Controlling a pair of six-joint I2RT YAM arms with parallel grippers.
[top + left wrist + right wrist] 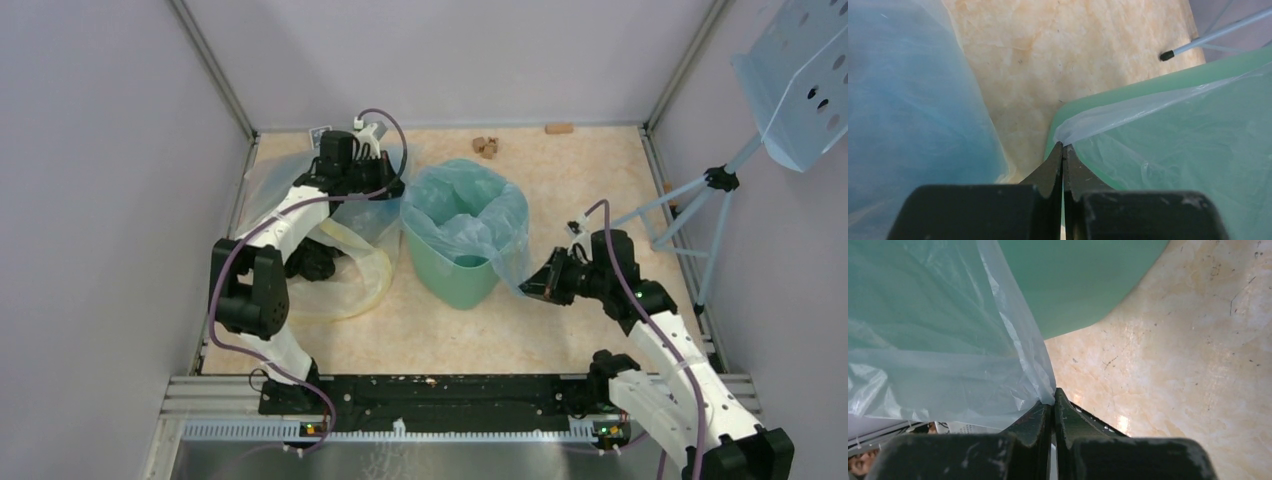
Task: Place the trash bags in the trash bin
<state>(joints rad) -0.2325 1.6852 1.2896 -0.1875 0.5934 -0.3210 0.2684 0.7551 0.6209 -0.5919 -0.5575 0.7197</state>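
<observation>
Currently, risks, biggest item first. Trash bin (455, 272) upright at centre of top view on surface (560, 180); uneven pull from two arms could tip or slide it. Yellow-tinted clear bag (350, 278) lies left of bin and could snag left arm. Trash bag (465, 205) is thin film and may tear or slip free under tension. Left pincer (1063, 150) pressed together on bag corner at bin's left rim. Right pincer (1053, 397) pinching bag edge outside bin, lower right of it.

Contents: bag lines bin interior, edges draped over rim; nothing else visible inside.
</observation>
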